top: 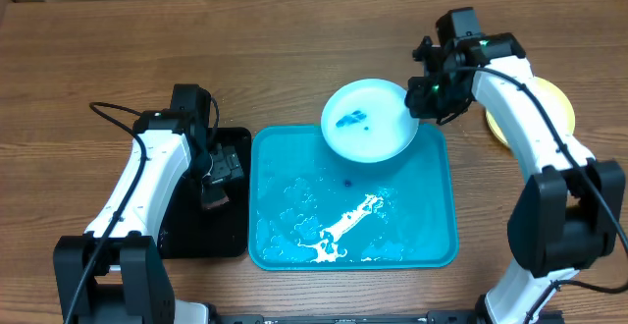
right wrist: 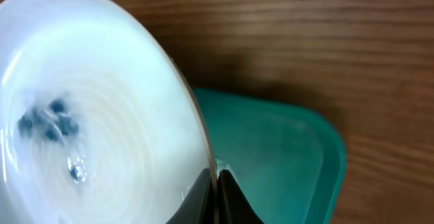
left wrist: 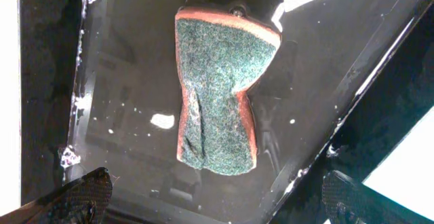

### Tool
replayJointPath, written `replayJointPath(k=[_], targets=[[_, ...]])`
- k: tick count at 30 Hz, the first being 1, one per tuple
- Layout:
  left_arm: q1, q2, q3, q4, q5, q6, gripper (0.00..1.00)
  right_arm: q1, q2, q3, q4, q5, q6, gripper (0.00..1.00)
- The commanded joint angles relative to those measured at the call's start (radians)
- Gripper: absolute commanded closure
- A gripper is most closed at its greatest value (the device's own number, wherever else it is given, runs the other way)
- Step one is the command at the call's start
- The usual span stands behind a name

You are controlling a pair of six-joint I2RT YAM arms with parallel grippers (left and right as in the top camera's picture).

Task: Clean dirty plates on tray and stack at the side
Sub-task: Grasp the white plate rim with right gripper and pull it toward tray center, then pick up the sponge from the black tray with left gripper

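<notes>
A white plate [top: 368,120] with dark blue smudges near its middle hangs tilted over the far end of the bright blue tray [top: 453,216]. My right gripper [top: 424,96] is shut on the plate's right rim. In the right wrist view the two black fingers pinch the thin edge of the plate [right wrist: 88,115] at my right gripper [right wrist: 217,190], with the tray [right wrist: 285,156] below. A pale yellow plate [top: 554,103] lies on the table to the right, partly under the right arm. My left gripper [top: 218,172] stands open over the black tray.
The black tray [top: 182,236] sits left of the blue one and holds a green-and-orange sponge [left wrist: 217,102], which lies below my open left gripper [left wrist: 217,193]. White foam streaks [top: 343,228] and water cover the blue tray's floor. Bare wooden table lies all around.
</notes>
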Motion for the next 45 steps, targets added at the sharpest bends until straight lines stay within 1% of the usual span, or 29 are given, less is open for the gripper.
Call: replayJointPath(k=[1,8,12,14,15,16,18,19,22,24,25,27,28,30,33,34,38,40,45], targets=[[-0.002,0.002,0.005,0.013,0.002,0.011,0.00,0.032,0.000,-0.049,0.004,0.051,0.065,0.96],[-0.002,0.002,0.005,0.033,0.009,0.011,0.00,0.121,-0.001,-0.278,0.125,0.125,0.187,0.96],[-0.002,0.002,0.005,0.032,0.009,0.012,0.00,0.148,-0.001,-0.369,0.185,0.124,0.198,0.96],[-0.002,0.002,0.005,0.032,0.009,0.012,0.00,0.155,-0.001,-0.374,0.183,0.125,0.201,0.96],[-0.002,0.002,0.005,0.032,0.009,0.012,0.08,0.159,-0.001,-0.374,0.181,0.124,0.201,0.96],[-0.002,0.002,0.005,0.033,0.009,0.012,0.13,0.163,-0.001,-0.374,0.180,0.125,0.206,0.96],[-0.002,0.002,0.005,0.037,0.008,0.012,0.15,0.170,-0.001,-0.374,0.178,0.125,0.212,0.96],[-0.002,0.002,0.005,0.042,0.007,0.012,0.19,0.175,-0.001,-0.374,0.177,0.125,0.212,0.96],[-0.002,0.002,0.004,0.070,0.000,0.013,0.19,0.184,-0.001,-0.374,0.165,0.125,0.213,0.96],[-0.002,0.002,0.004,0.092,-0.016,0.020,0.12,0.190,-0.001,-0.374,0.150,0.124,0.217,0.96],[-0.002,0.002,0.004,0.098,-0.027,0.031,0.12,0.193,-0.001,-0.374,0.144,0.124,0.216,0.96],[-0.002,0.002,0.001,0.105,-0.077,0.045,0.16,0.198,-0.001,-0.374,0.132,0.123,0.216,0.96],[0.000,0.003,-0.002,0.109,-0.109,0.045,0.20,0.200,-0.001,-0.374,0.126,0.119,0.216,0.96],[0.000,0.007,-0.012,0.136,-0.141,0.046,0.23,0.202,-0.001,-0.374,0.113,0.109,0.216,0.96],[0.000,0.026,-0.031,0.192,-0.136,0.045,0.26,0.202,-0.001,-0.374,0.103,0.085,0.217,0.96],[0.000,0.037,-0.035,0.207,-0.129,0.045,0.28,0.202,-0.001,-0.374,0.103,0.075,0.220,0.96],[0.000,0.093,-0.036,0.234,-0.092,0.045,0.29,0.202,-0.001,-0.374,0.103,0.045,0.224,0.96],[-0.003,0.128,-0.036,0.235,-0.063,0.045,0.38,0.202,-0.001,-0.374,0.102,0.045,0.223,0.96],[-0.004,0.188,-0.036,0.243,-0.044,0.006,0.37,0.202,-0.001,-0.374,0.093,0.045,0.223,0.96]])
